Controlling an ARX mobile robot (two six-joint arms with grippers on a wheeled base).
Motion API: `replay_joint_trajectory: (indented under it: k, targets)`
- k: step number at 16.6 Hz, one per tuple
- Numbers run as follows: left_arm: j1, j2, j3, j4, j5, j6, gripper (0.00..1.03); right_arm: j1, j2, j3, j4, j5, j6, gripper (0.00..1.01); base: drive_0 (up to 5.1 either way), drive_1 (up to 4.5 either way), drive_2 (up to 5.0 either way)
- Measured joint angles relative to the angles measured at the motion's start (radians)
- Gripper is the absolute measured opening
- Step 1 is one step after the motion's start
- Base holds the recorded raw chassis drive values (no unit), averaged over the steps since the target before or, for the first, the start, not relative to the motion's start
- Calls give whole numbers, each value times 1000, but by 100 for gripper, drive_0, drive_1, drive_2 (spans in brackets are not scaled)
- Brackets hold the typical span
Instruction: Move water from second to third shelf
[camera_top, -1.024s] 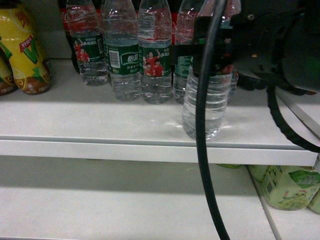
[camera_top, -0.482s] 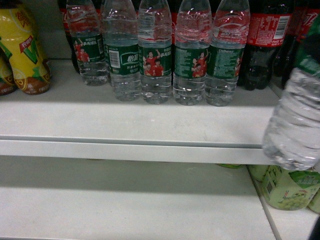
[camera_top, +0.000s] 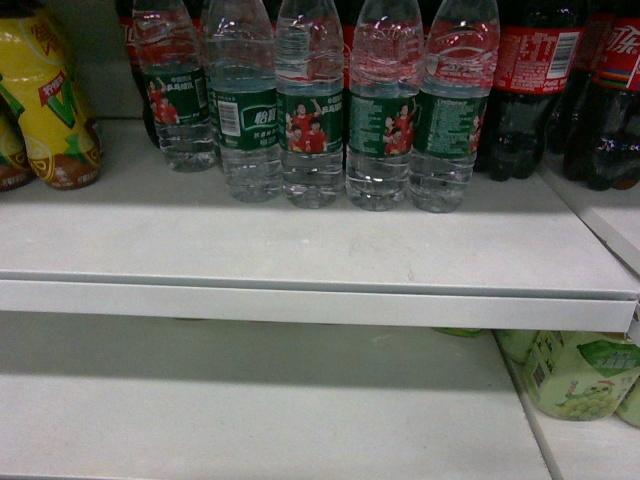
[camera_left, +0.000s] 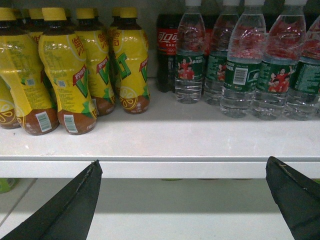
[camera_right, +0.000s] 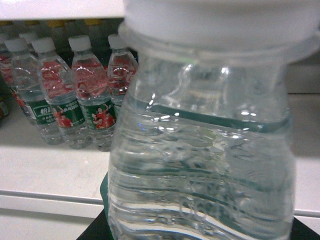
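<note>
On my left wrist view the left end effector (camera_left: 182, 200) is spread wide below the shelf (camera_left: 150, 140) edge, yellow bottles (camera_left: 70, 75) left. On the right wrist view, the water (camera_right: 200, 150) fills the frame; its grip I cannot tell.

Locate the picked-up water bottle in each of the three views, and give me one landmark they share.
Head: not in it; only the shelved row shows.
Left wrist: not in it.
Right wrist: the held water bottle fills the foreground, its cap at the top edge.
Shared landmark: the row of green-label bottles standing on the white shelf.
</note>
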Motion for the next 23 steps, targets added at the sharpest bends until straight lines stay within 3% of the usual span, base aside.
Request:
replay_joint_trajectory:
  k: [3,23]
  targets:
    - [0,0,0,0,0,0,98,-16,-104,0,-86,-24,18,43,0,0,0]
    - [0,0,0,-3,1,0,98,-23,-105,-2,-117,-25,20,43,0,0,0]
